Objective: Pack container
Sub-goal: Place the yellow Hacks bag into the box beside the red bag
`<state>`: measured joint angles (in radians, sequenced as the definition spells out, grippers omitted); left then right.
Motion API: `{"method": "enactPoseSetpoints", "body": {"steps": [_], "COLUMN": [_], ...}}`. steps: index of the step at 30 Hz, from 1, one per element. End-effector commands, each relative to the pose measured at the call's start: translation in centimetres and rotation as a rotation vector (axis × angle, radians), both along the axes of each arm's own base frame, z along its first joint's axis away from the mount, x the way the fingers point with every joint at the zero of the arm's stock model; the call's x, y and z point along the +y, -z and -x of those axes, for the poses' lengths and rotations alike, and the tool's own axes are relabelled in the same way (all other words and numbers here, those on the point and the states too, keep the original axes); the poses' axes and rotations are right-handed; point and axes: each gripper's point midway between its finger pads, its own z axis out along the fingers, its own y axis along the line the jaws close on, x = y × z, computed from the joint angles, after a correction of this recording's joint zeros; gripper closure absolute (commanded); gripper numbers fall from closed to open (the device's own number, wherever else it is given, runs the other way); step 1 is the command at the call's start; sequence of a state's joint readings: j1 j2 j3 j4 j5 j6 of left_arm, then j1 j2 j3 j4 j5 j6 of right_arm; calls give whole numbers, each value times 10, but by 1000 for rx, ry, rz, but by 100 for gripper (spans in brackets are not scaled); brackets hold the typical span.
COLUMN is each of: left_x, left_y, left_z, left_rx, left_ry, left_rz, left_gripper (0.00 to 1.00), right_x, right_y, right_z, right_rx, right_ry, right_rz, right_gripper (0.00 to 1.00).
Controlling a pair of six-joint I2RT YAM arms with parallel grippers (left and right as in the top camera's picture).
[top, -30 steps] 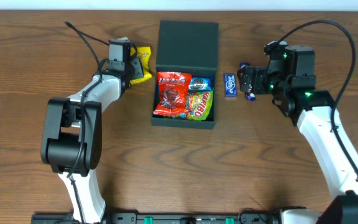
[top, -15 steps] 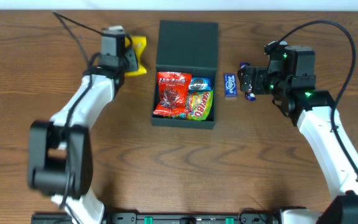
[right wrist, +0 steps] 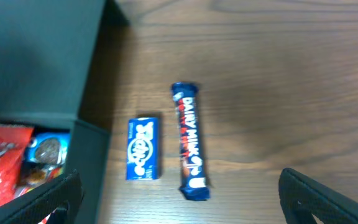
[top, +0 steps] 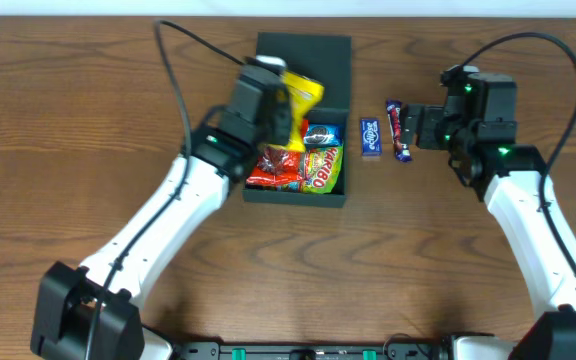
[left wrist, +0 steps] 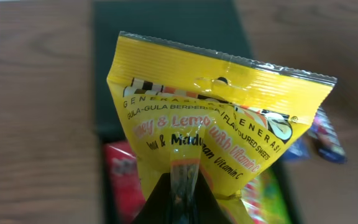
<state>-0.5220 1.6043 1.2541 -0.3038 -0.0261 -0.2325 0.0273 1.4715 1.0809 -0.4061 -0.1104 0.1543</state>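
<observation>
The dark teal container (top: pixel 298 197) stands open at the table's middle, its lid (top: pixel 303 60) laid back. Inside lie a red packet (top: pixel 273 165), a green packet (top: pixel 321 168) and a small blue-and-white packet (top: pixel 320 135). My left gripper (top: pixel 286 108) is shut on a yellow candy packet (left wrist: pixel 210 130) and holds it over the container's rear left; the packet also shows in the overhead view (top: pixel 303 95). My right gripper (right wrist: pixel 179 199) is open and empty, near a Dairy Milk bar (right wrist: pixel 189 140) and a small blue packet (right wrist: pixel 143 148).
The small blue packet (top: pixel 370 136) and the Dairy Milk bar (top: pixel 398 129) lie on the wooden table (top: pixel 428 260) just right of the container. A black cable (top: pixel 193 40) arcs off the left arm.
My left gripper has carried the yellow packet from the table's left to above the container. My right gripper has drawn back right, uncovering the Dairy Milk bar.
</observation>
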Motion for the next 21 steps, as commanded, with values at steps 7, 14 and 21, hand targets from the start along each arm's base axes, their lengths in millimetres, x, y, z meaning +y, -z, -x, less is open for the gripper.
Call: {"method": "enactPoseSetpoints", "body": {"steps": [7, 14, 21], "left_x": [-54, -58, -76], "left_y": [31, 101, 156], "left_z": [42, 39, 45], "left_rx": [170, 279, 396], "left_ry": [-29, -131, -85], "left_rz": [94, 30, 37], "left_gripper": [94, 94, 94], "right_x": [-33, -33, -33], "right_y": [-2, 3, 4], "right_z": [1, 6, 7], "right_rx": [11, 44, 49], "right_ry": [108, 109, 108], "right_rz": [-11, -10, -9], "right_gripper": [1, 1, 1]}}
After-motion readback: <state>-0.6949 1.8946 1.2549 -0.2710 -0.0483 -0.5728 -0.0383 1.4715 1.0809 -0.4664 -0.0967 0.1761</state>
